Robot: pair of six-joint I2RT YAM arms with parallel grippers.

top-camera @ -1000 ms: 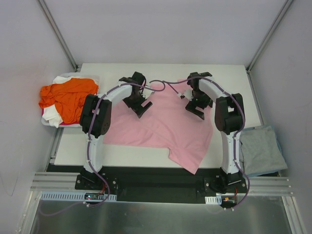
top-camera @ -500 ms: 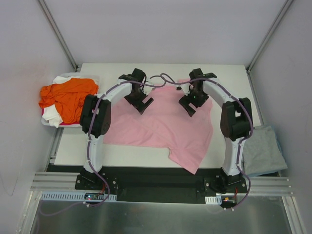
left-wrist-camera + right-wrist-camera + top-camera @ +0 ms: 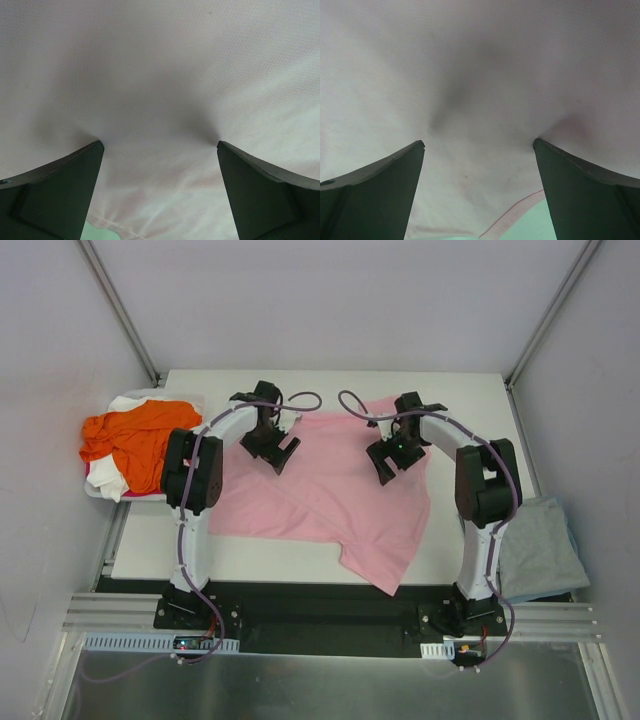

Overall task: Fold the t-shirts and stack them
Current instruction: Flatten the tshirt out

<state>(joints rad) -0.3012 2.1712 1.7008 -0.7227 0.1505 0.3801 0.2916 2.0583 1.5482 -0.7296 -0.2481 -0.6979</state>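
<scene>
The left end effector [image 3: 281, 455] stands open, its two dark fingers [image 3: 60, 192] spread wide. Both tips press into the light pink cotton t-shirt [image 3: 330, 495], and the cloth dimples where each one touches. The right end effector [image 3: 381, 465] is open just as wide. Its fingers [image 3: 375, 195] also rest on the pink fabric, with a shadowed crease running up between them. In the right wrist view a stitched hem [image 3: 512, 210] crosses low between the fingers.

From above, both end effectors sit on the far half of the pink t-shirt, the left one near its left edge and the right one near its right edge. The shirt lies spread over the middle of the white counter [image 3: 470, 390], wrinkled, with one corner hanging over the near edge between the two arm bases.

A crumpled orange t-shirt [image 3: 135, 440] is heaped at the counter's left end, on top of white cloth [image 3: 125, 403]. A grey-blue t-shirt [image 3: 540, 545] lies flat on the right, just beside the right arm and apart from the pink one.
</scene>
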